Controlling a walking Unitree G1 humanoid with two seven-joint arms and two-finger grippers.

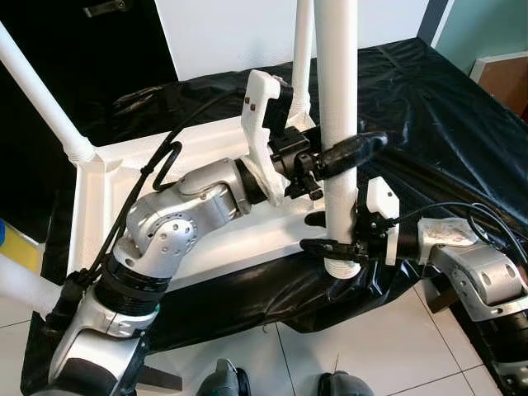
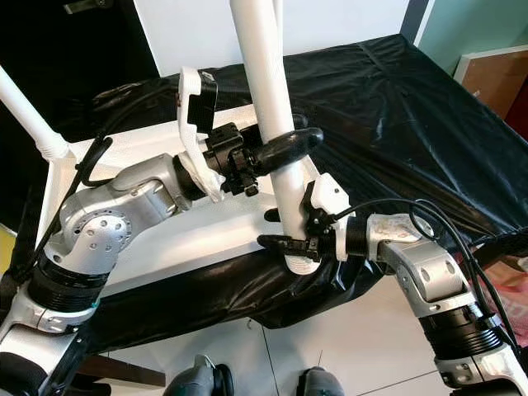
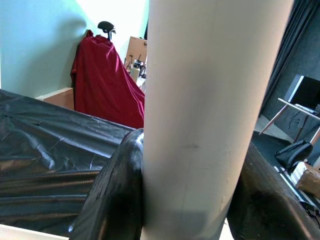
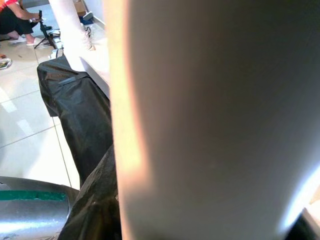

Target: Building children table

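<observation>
A white children's table lies upside down; the underside of its top (image 1: 103, 206) faces up on a black sheet. A white table leg (image 1: 337, 74) stands upright at the near right corner, its threaded end (image 1: 342, 268) down at the table's edge. My left gripper (image 1: 346, 153) is shut on this leg from the left, one black finger (image 1: 356, 148) wrapped across its front. Lower down, my right gripper (image 1: 327, 233) is shut on the same leg from the right. The wrist views show the leg (image 3: 210, 100) (image 4: 210, 110) pressed between black fingers (image 3: 117, 190).
Three more white legs rise from the table, one at the far left, one at the near left and one behind (image 1: 302, 49). The black sheet (image 1: 429, 107) covers the raised surface. Tiled floor (image 1: 371, 346) lies in front, a brown cabinet (image 1: 503, 78) to the right.
</observation>
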